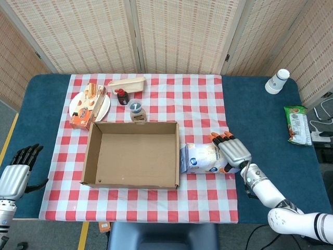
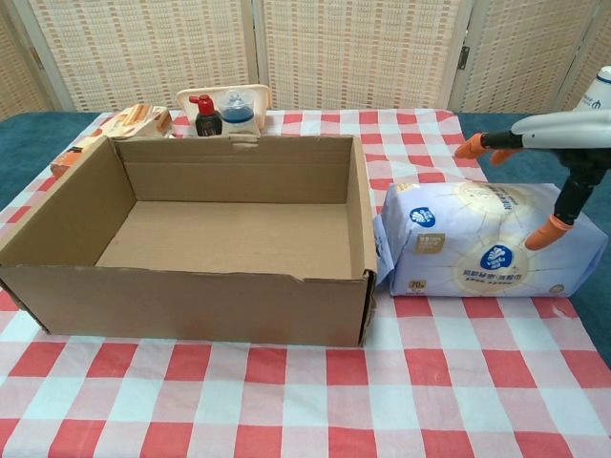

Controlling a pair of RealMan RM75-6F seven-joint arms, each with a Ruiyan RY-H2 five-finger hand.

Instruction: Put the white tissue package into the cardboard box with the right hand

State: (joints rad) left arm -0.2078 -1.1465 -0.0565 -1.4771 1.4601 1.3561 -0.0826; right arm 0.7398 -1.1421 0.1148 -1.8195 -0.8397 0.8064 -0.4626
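- The white tissue package [image 1: 207, 158] lies on its side on the checked tablecloth [image 1: 203, 109], just right of the cardboard box [image 1: 132, 154], its left end touching or all but touching the box's right wall.
- Judging by its plump, wrinkled plastic wrap, the pack looks light and soft; it will likely give under pressure, and the glossy film may slip.
- The best hold appears to be across the short width near the middle, fingers over the far long side and thumb on the near one, squeezing enough to dent the pack.
- The right hand [image 1: 232, 153] hovers palm-down over the package's right end, fingers [image 2: 471, 148] extended nearly straight and spread over the top.
- In the chest view its thumb [image 2: 538, 233] hangs down in front of the pack's near face; contact cannot be confirmed from either view.
- The hand has nothing in its grasp: fingers are wide apart, not yet closed on the wrap.
- The left hand [image 1: 16, 174] rests at the table's left edge, well apart from the action, fingers loosely apart and holding nothing.
- The box stands open-topped and appears empty.
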